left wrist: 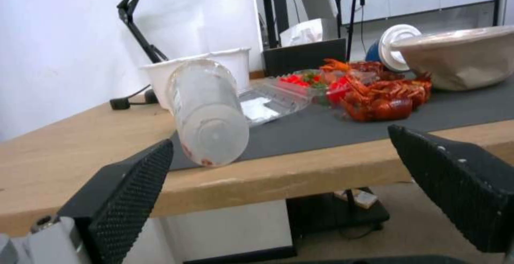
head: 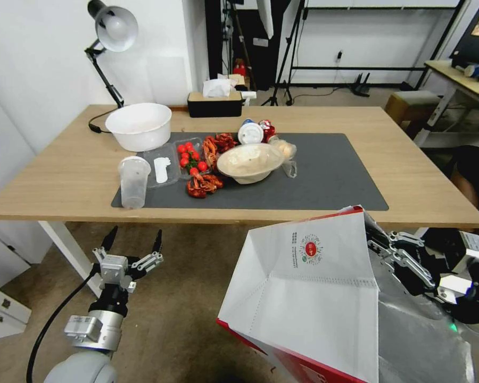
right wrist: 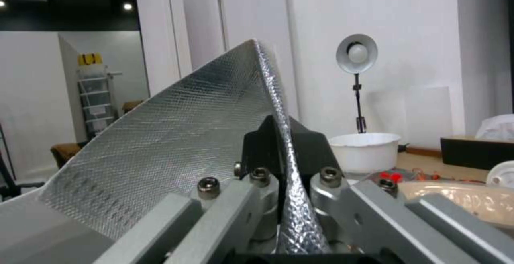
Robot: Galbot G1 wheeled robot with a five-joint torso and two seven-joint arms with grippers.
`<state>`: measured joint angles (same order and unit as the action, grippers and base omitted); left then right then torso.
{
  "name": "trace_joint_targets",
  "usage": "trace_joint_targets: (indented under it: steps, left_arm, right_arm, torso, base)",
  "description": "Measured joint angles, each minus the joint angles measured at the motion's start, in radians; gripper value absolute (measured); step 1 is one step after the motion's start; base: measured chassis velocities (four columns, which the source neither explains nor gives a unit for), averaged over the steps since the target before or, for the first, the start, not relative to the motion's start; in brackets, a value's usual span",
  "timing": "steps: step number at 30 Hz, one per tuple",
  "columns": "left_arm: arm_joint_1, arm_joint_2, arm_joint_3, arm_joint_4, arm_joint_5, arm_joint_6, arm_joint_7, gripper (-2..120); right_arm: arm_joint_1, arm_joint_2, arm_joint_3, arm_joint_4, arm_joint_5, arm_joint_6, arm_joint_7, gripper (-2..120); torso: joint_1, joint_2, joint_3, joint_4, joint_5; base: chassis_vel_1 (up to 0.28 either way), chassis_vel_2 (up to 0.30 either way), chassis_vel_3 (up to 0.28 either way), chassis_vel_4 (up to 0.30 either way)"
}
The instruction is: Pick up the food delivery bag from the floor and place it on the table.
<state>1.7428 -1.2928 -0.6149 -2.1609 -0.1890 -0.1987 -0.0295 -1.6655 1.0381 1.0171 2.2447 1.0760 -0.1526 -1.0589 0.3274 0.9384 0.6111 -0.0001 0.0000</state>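
The right gripper [right wrist: 281,151] pinches the foil-lined rim of the food delivery bag [head: 314,287], holding it lifted before the worktop [head: 58,181] edge. The left gripper [head: 133,242] hangs spread wide and empty, just below that edge, near a plastic cup [head: 133,181].

White walls, grey desk lamp [head: 113,26], black tripod stands [head: 290,50], wooden stool [head: 410,103]

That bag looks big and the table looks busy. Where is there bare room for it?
The table is free on its right side: bare wood beyond the mat, plus the mat's right end past the beige bowl. Left of the cup is bare wood too. The mat's middle is crowded. The right gripper holds the bag; the left gripper is open.
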Motion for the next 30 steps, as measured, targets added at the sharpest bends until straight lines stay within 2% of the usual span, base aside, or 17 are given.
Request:
trace_joint_targets:
  steps: [10, 19, 30]
  left_arm:
    - [0.000, 0.002, 0.000, -0.002, 0.002, -0.001, 0.000, 100]
    - [-0.006, 0.003, 0.003, 0.007, -0.032, -0.058, 0.018, 100]
    - [-0.014, 0.005, 0.004, 0.014, -0.026, -0.064, 0.019, 100]
  right_arm:
    - [0.002, 0.000, 0.001, 0.001, 0.003, 0.000, 0.001, 0]
    - [0.003, 0.000, 0.002, 0.001, 0.004, 0.001, 0.002, 0]
    - [0.006, 0.002, 0.002, 0.009, 0.010, 0.002, 0.014, 0]
  torso:
    - [0.018, 0.040, 0.022, 0.0000, 0.0000]
    - [0.036, 0.084, 0.047, -0.0001, 0.0000]
    - [0.038, 0.086, 0.049, 0.0000, -0.0001]
  base:
    - [0.000, 0.000, 0.000, 0.000]
    - [0.000, 0.000, 0.000, 0.000]
    - [0.000, 0.000, 0.000, 0.000]
